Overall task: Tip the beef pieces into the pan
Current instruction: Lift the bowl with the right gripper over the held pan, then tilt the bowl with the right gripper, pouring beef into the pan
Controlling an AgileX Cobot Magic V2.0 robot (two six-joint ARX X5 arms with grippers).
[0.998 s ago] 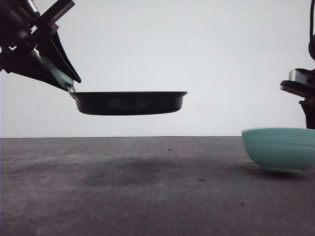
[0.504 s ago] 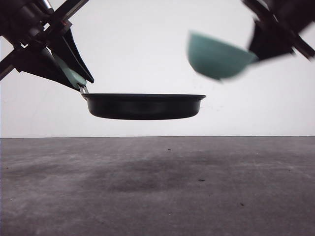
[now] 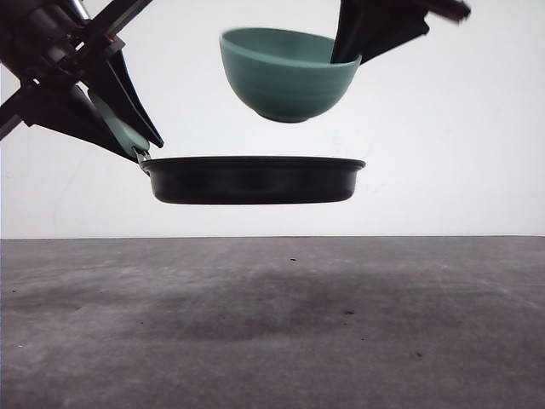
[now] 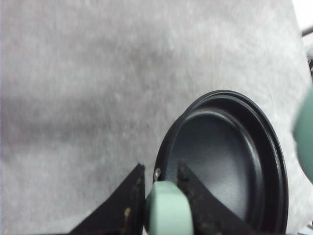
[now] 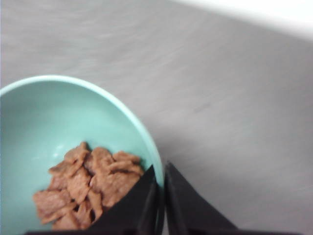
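Our left gripper (image 3: pixel 128 141) is squeezing the green handle (image 4: pixel 166 210) of the pan (image 3: pixel 254 179) and holds it up flat above the table (image 3: pixel 272 324). Our right gripper (image 5: pixel 160 196) pinches the rim of the teal bowl (image 3: pixel 288 75), which hangs just over the pan, leaning only a little, and the beef pieces (image 5: pixel 88 183) sit in a low pile inside the bowl, right by its fingers. We think we are about to pour, so next we need to tip the bowl much more while the pan stays under it.
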